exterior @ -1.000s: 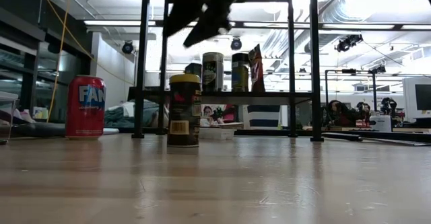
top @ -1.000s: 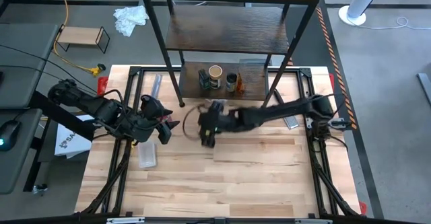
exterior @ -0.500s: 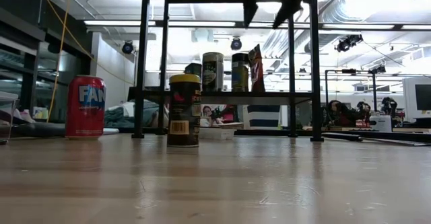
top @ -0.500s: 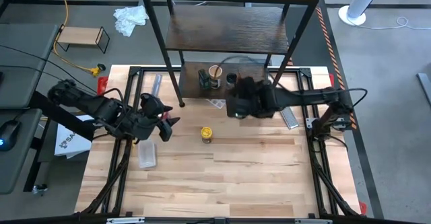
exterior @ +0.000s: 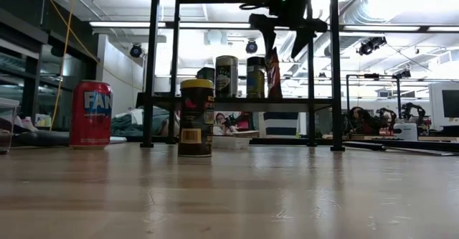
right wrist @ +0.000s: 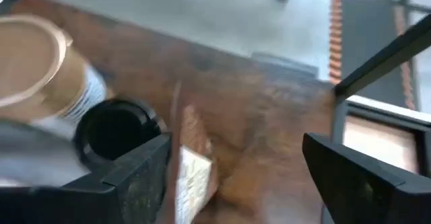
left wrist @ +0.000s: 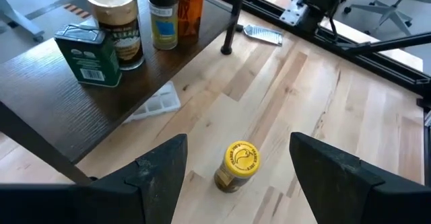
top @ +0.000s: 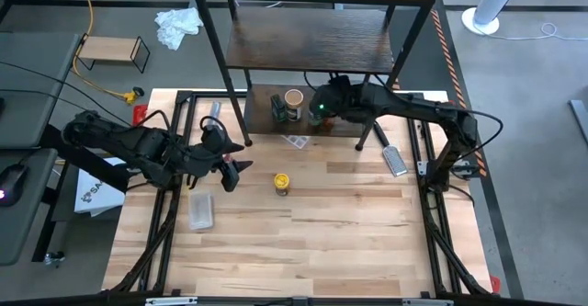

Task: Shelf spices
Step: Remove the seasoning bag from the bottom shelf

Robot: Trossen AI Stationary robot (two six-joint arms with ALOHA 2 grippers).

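Note:
A yellow-lidded jar [top: 281,183] stands upright on its base on the table; it also shows in the low view [exterior: 196,117] and the left wrist view [left wrist: 237,165]. On the shelf's [top: 322,35] lowest board [left wrist: 54,109] stand a tan-lidded jar [left wrist: 113,19], a dark green box [left wrist: 87,54], a dark-lidded jar [left wrist: 161,19] and a brown packet [left wrist: 190,2]. My right gripper [top: 320,107] hangs open and empty over that board, above the dark-lidded jar [right wrist: 114,133] and the packet [right wrist: 195,163]. My left gripper [top: 234,164] is open and empty left of the yellow-lidded jar, pointing at it.
A red can [exterior: 91,114] stands just left of the shelf's front left leg. A clear plastic piece [top: 200,211] lies at the left and a smaller one [left wrist: 156,104] by the shelf. A silver tool [top: 393,161] lies at the right. Shelf legs [exterior: 152,67] stand on the table's far part.
My right gripper has risen from above the yellow-lidded jar and gone toward the table's far edge, under the shelf's middle board, over the lowest board. The jar stands where it was. My left gripper has shifted a little toward the jar.

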